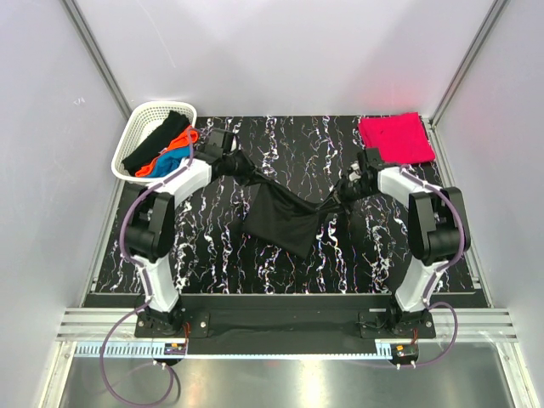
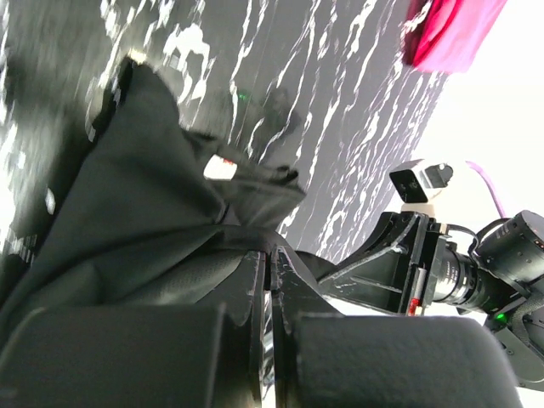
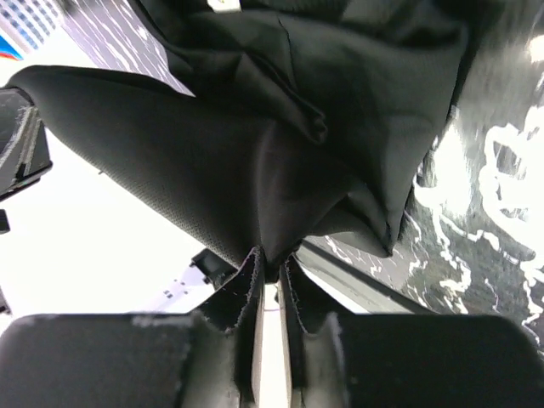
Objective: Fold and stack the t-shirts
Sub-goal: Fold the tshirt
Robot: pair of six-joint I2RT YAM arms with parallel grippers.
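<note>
A large black t-shirt (image 1: 280, 217) hangs stretched between my two grippers above the marbled table (image 1: 280, 272), its lower part sagging onto the table. My left gripper (image 1: 240, 161) is shut on one edge of it; in the left wrist view the jaws (image 2: 272, 255) are pressed together with black cloth (image 2: 144, 204) bunched at their tips. My right gripper (image 1: 344, 194) pinches the other edge; in the right wrist view its tips (image 3: 272, 259) stand a narrow slit apart with the cloth (image 3: 255, 153) caught between them. A folded pinkish-red t-shirt (image 1: 395, 138) lies at the far right corner.
A white lattice basket (image 1: 140, 127) at the far left holds black (image 1: 157, 140), orange (image 1: 178, 144) and blue (image 1: 146, 170) shirts. Grey walls close the table in on three sides. The right arm's wrist camera (image 2: 421, 183) shows in the left wrist view.
</note>
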